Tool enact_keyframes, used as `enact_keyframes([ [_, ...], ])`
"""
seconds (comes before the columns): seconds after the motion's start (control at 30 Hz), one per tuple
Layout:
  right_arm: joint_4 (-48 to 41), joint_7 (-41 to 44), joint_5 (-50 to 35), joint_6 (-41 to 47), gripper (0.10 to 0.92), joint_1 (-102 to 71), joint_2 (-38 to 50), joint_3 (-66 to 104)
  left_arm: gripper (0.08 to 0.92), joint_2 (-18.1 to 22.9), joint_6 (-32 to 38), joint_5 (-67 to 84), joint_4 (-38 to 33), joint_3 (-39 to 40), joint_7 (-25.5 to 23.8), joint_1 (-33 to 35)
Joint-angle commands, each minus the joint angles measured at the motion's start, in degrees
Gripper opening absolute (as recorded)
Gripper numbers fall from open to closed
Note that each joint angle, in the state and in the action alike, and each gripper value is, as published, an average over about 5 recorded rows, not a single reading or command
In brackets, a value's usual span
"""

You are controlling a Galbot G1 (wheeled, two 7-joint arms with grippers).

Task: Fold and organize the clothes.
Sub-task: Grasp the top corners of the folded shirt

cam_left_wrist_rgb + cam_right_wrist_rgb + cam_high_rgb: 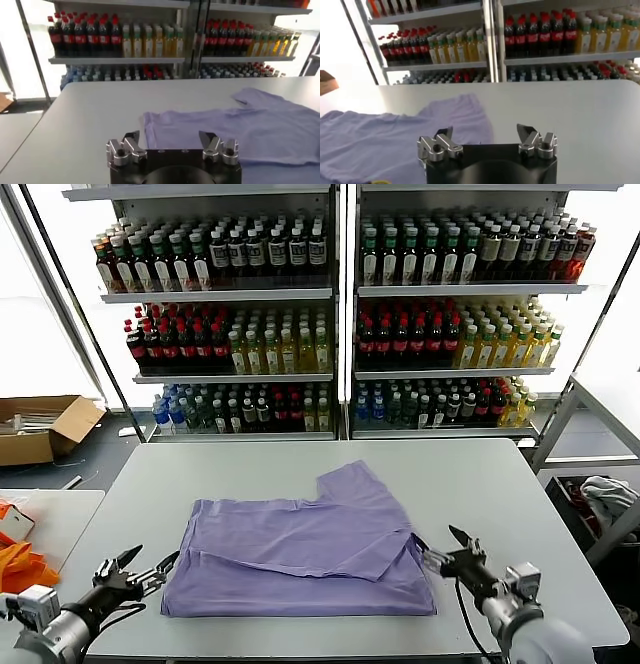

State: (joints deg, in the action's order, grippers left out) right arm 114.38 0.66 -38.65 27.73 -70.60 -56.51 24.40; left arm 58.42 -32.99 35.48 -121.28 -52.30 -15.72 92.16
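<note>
T-shirt [310, 549] on table [500, 484], between grippers.

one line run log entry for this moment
left end effector: open, empty | right end effector: open, empty | T-shirt: partly folded on table

A lavender T-shirt [305, 546] lies partly folded on a pale grey surface [480, 484], its near edge doubled over and one short sleeve [355, 481] pointing toward the far side. The left gripper [150, 566] hovers just beside the shirt's near left corner, fingers spread apart and holding nothing. The right gripper [445, 546] sits just beside the shirt's near right corner, also spread and empty. Behind the surface stand two shelving units [340, 294] packed with rows of bottled drinks. A cardboard box [45, 427] rests on the floor at far left, and orange cloth [20, 567] lies on a neighbouring table.
</note>
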Motion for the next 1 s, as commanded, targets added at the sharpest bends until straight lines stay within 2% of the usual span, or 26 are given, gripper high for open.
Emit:
enact_keyframes([
  [0.03, -18.62, 8.39, -0.14, 4.78, 0.822, 27.43, -0.83, -11.76, 0.808, -10.73, 0.19, 4.16, 7.78, 7.74, -1.23, -10.51],
  [0.17, -27.08, 10.14, 0.68, 4.61, 0.823, 33.62, -3.38, -15.56, 0.821, -13.71, 0.93, 3.89, 12.38, 13.73, -2.57, -16.49],
  [0.3, -33.46, 10.2, 1.92, 4.75, 0.823, 38.28, -6.61, -18.52, 0.823, -14.33, 1.35, 3.96, 17.13, 18.7, -2.66, -22.45],
  [0.73, -43.81, 10.14, 5.63, 5.02, 0.823, 43.54, -12.87, -22.14, 0.823, -12.71, 2.34, 3.5, 32.51, 31.31, -1.02, -38.11],
  [0.87, -46.76, 9.84, 6.26, 4.88, 0.823, 44.83, -14.27, -22.5, 0.823, -11.03, 2.59, 2.68, 36.11, 33.74, 1.46, -41.32],
  [1.0, -51.61, 10.26, 7.78, 4.3, 0.823, 46.27, -15.81, -22.78, 0.823, -9.84, 2.67, 1.79, 37.56, 35.16, 1.81, -42.53],
])
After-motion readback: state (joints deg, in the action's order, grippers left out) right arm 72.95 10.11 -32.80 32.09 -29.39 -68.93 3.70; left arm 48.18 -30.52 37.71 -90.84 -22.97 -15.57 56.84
